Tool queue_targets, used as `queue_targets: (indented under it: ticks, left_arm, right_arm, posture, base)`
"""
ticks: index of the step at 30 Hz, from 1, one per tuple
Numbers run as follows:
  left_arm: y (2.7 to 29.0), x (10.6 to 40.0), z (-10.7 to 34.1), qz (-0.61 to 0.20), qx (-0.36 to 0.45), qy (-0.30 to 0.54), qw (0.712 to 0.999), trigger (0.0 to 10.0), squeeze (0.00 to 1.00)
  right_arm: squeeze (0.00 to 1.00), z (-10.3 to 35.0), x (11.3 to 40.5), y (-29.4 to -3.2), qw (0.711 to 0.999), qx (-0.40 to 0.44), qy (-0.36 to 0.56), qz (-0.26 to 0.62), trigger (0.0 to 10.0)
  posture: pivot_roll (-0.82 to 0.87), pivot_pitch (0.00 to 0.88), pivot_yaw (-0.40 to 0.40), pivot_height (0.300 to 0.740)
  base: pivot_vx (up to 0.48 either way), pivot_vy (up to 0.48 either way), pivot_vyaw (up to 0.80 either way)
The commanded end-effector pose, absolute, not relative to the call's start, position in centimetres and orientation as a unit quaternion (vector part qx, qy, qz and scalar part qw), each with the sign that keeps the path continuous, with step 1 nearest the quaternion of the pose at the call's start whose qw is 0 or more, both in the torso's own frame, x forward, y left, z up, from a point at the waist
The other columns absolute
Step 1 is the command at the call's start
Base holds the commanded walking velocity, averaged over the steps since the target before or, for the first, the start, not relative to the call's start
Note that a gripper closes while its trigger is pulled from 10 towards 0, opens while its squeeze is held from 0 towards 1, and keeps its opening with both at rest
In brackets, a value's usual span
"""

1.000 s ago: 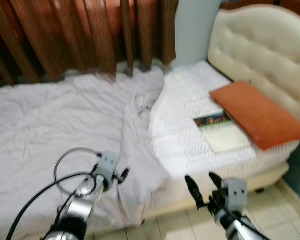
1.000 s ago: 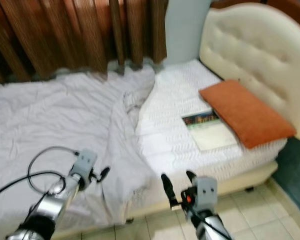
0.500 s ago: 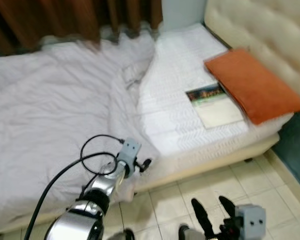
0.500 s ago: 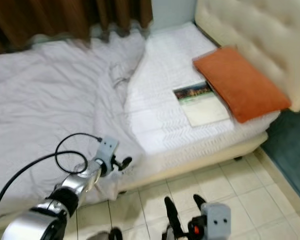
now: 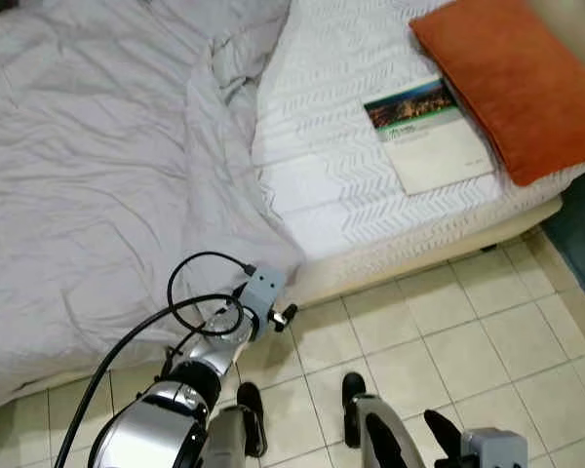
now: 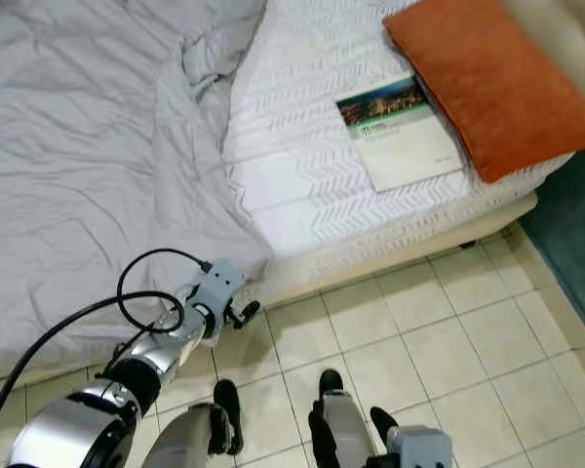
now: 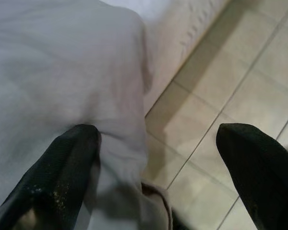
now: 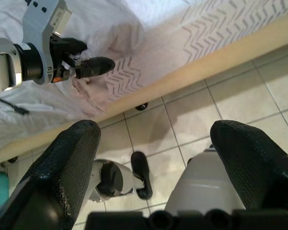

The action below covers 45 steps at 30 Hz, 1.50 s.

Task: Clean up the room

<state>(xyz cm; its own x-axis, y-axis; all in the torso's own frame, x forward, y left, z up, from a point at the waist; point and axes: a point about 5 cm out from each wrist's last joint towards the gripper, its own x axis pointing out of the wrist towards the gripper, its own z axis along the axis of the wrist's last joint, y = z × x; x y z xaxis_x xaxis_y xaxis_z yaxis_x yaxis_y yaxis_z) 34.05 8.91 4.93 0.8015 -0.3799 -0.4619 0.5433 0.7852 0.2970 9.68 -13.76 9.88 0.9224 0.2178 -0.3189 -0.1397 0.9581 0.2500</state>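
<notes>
Little looks tidied: the sheet (image 5: 97,166) lies rumpled at ten o'clock, a book (image 5: 427,135) beside the cushion (image 5: 512,78) at one. Left pincer (image 7: 153,163) spread at the sheet's hanging edge; right pincer (image 8: 153,158) spread over floor (image 5: 448,331).

One orange pillow (image 5: 512,78), one book (image 5: 427,134), one rumpled grey sheet (image 5: 97,166).

The bed (image 5: 302,195) carries a rumpled sheet (image 5: 97,166); book (image 5: 427,135); orange pillow (image 5: 512,73).
</notes>
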Motion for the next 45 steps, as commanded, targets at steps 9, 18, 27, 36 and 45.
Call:
queue_targets:
  ticks: [9, 18, 27, 36, 45]
  left_arm:
    - [10.4, 32.3, 2.0, -0.262, 0.336, 0.251, 0.869, 0.0, 0.00]
    - [12.5, 34.0, 3.9, -0.221, 0.442, 0.208, 0.844, 0.0, 0.00]
    - [10.8, 33.7, 4.0, -0.277, 0.425, 0.178, 0.843, 0.0, 0.00]
    - [4.5, 31.5, 4.2, -0.419, 0.302, 0.109, 0.849, 0.0, 0.00]
    - [1.8, 31.3, 5.7, -0.435, 0.298, 0.042, 0.849, 10.0, 0.00]
  right_arm:
    - [0.00, 9.7, 8.8, -13.3, 0.969, 0.119, 0.199, 0.085, 10.0]
    - [0.00, 9.5, 8.9, -13.3, 0.969, 0.121, 0.198, 0.080, 10.0]
    - [0.00, 9.2, 9.2, -13.1, 0.969, 0.121, 0.199, 0.081, 10.0]
    - [0.00, 8.7, 9.3, -13.3, 0.969, 0.114, 0.203, 0.083, 10.0]
    - [0.00, 8.5, 9.6, -13.6, 0.971, 0.104, 0.200, 0.082, 10.0]
  posture:
    - [-0.30, 0.556, 0.063, 0.740]
    - [-0.28, 0.553, 0.075, 0.740]
    - [-0.26, 0.547, 0.079, 0.740]
    - [-0.26, 0.526, 0.076, 0.740]
    - [-0.27, 0.511, 0.074, 0.740]
  base:
    - [0.000, 0.000, 0.00]
    - [0.000, 0.000, 0.00]
    - [0.000, 0.000, 0.00]
    - [0.000, 0.000, 0.00]
    - [0.000, 0.000, 0.00]
